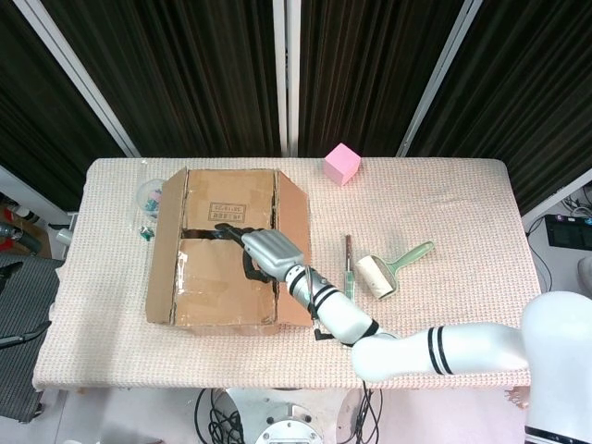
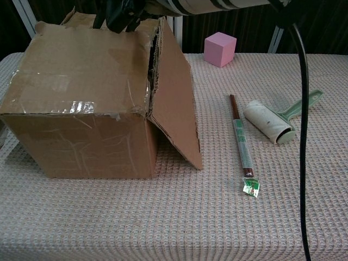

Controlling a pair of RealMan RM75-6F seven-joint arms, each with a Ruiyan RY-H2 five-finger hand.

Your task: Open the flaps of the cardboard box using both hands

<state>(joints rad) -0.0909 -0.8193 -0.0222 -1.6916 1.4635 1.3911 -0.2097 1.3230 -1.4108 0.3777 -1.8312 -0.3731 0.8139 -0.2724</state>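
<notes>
The dark fingers [image 1: 229, 231] of the right hand [image 1: 264, 248] reach across the top of the brown cardboard box [image 1: 222, 277], their tips at the seam between its two inner flaps; whether they pinch a flap edge or only rest there I cannot tell. In the chest view the same hand [image 2: 122, 16] shows at the upper left, over the box's top edge. The left hand's dark fingers appear at the left edge of the head view.

The box sits at the left of centre on the counter [image 1: 462, 203], which is covered in a beige, waffle-textured cloth. Its right outer flap [image 2: 176, 92] hangs down and outward, its edge touching the cloth; the left outer flap [image 1: 166, 245] stands out to the side. Clear tape glints on the near face.

To the right of the box, apart from it, lies a thin brown stick with a green tip [image 2: 240, 141], and just beyond that a lint roller with a pale green handle [image 2: 272, 122]. A pink foam cube [image 1: 341, 164] stands near the counter's far edge. A clear rounded object [image 1: 148, 196] sits just beside the box's left side, partly hidden.
</notes>
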